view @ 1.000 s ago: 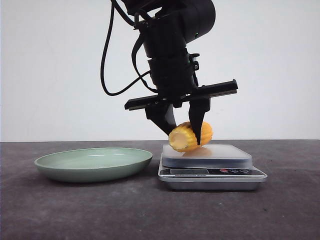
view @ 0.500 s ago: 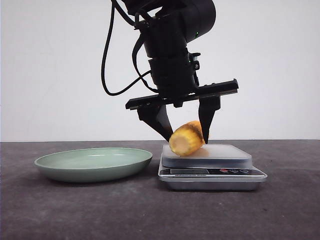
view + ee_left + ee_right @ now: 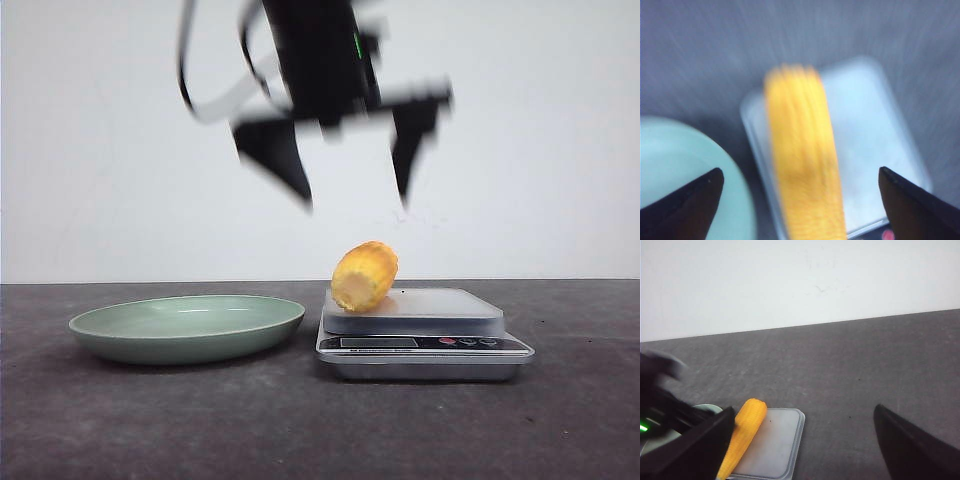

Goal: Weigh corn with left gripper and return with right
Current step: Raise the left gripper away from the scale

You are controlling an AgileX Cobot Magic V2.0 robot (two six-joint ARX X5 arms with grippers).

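Observation:
The yellow-orange corn point(image 3: 364, 276) lies on the platform of the kitchen scale point(image 3: 450, 305), at its left side, pale cut end toward the camera. It also shows blurred in the left wrist view point(image 3: 802, 160) and sharp in the right wrist view point(image 3: 744, 432). My left gripper point(image 3: 355, 195) is open and empty, blurred by motion, well above the corn. In its wrist view the gripper point(image 3: 800, 192) has fingers wide apart either side of the corn. My right gripper point(image 3: 802, 440) is open and empty, high above the table, out of the front view.
A pale green plate point(image 3: 255, 313) stands on the dark table left of the scale, its edge close to the scale's left side. The scale's display and buttons point(image 3: 465, 342) face the front. A white wall stands behind.
The left gripper opened, let the corn go onto the scale, then rose quickly upward and a little left. The corn settled on the platform's left side.

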